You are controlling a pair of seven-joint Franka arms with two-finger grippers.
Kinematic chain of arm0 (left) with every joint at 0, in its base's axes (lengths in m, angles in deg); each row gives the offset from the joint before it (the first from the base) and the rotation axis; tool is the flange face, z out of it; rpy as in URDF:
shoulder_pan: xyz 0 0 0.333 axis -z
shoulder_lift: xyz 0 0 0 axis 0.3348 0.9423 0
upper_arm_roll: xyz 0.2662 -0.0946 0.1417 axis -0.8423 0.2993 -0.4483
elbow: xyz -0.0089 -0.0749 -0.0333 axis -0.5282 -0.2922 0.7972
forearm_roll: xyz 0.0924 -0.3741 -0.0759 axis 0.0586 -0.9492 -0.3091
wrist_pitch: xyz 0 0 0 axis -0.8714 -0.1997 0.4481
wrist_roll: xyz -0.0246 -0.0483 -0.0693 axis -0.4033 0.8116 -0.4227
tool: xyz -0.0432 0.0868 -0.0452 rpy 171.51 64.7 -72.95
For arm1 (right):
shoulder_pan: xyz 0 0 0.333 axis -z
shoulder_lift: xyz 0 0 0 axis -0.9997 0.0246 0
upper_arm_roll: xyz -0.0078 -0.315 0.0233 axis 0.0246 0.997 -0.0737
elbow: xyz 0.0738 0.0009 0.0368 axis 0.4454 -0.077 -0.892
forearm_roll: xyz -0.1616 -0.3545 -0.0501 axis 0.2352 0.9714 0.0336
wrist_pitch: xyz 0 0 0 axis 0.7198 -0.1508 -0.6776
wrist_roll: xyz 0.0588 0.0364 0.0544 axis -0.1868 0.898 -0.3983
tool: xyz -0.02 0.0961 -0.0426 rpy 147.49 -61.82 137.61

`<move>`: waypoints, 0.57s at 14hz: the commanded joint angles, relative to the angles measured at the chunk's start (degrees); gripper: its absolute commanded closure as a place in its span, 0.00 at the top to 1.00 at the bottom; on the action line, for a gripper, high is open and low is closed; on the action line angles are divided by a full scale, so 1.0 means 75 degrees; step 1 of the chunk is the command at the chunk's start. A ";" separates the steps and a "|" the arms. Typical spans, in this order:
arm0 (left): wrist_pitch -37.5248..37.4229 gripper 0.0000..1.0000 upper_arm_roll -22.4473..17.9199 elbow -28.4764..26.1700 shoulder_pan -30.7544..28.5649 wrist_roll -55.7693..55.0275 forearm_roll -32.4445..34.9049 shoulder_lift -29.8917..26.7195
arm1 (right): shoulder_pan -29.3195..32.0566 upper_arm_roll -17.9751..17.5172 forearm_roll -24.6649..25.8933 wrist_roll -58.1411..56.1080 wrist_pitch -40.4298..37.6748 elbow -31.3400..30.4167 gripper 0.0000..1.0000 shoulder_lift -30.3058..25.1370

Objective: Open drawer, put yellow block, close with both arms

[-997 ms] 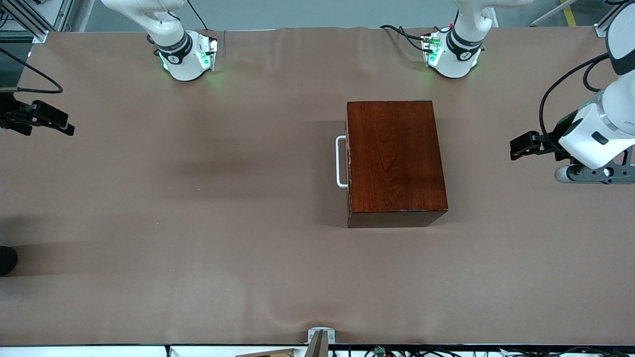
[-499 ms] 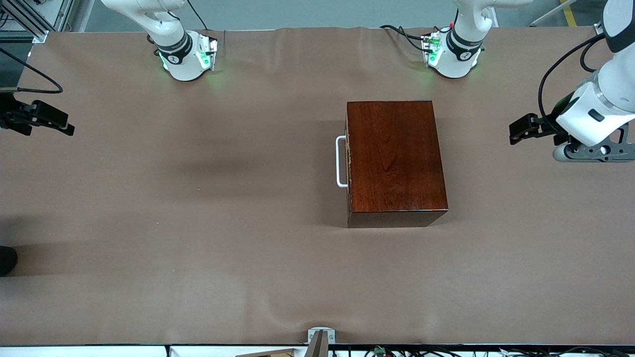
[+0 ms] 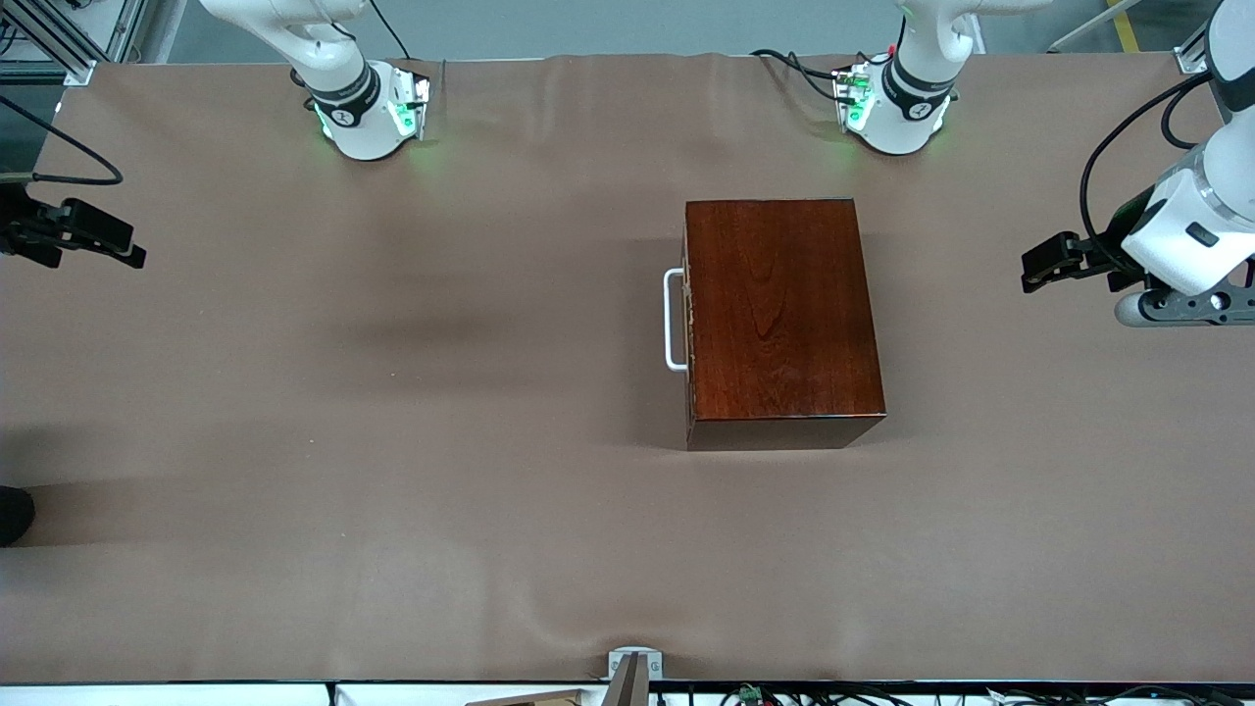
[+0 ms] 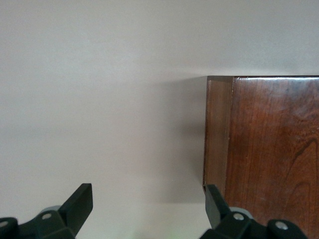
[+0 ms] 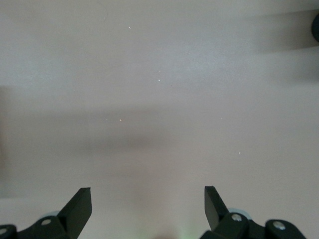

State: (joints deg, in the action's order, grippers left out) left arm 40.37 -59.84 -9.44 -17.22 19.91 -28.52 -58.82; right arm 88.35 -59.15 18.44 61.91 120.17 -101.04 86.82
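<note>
The dark mahogany box stands on the brown table, nearer the left arm's base. Its drawer is pushed fully in, and the white loop handle faces the right arm's end of the table. The yellow block is out of view. My left gripper hangs open and empty at the left arm's end of the table, apart from the box. In the left wrist view a corner of the box shows past the open left gripper. My right gripper waits open at the right arm's end, over bare table.
The two arm bases glow green along the edge farthest from the front camera. A small metal bracket sits at the nearest edge. A dark round thing pokes in at the right arm's end.
The left gripper has drifted a little toward the bases' edge of the table and slightly away from the box. The right arm and the box have not moved.
</note>
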 commanded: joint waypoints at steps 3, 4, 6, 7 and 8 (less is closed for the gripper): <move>0.0122 1.00 0.0009 -0.0099 -0.0066 0.0131 -0.0162 -0.0113 | 0.0113 -0.0080 0.0053 0.0073 -0.0063 0.0108 1.00 0.0024; 0.0110 1.00 0.0044 -0.0064 -0.0066 0.0131 -0.0162 -0.0125 | 0.0113 -0.0080 0.0053 0.0073 -0.0063 0.0108 1.00 0.0024; 0.0121 1.00 0.0079 -0.0052 -0.0055 0.0131 -0.0150 -0.0125 | 0.0113 -0.0080 0.0053 0.0073 -0.0074 0.0108 1.00 0.0024; 0.0122 1.00 0.0080 -0.0052 -0.0055 0.0131 -0.0150 -0.0125 | 0.0113 -0.0080 0.0053 0.0073 -0.0086 0.0108 1.00 0.0024; 0.0122 1.00 0.0080 -0.0052 -0.0055 0.0131 -0.0150 -0.0125 | 0.0113 -0.0080 0.0053 0.0073 -0.0086 0.0108 1.00 0.0024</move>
State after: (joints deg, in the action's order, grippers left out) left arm 40.90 -59.45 -9.43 -17.26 19.99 -28.52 -58.82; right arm 88.37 -59.13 18.44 61.91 120.14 -101.04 86.82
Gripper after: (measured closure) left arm 0.000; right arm 0.000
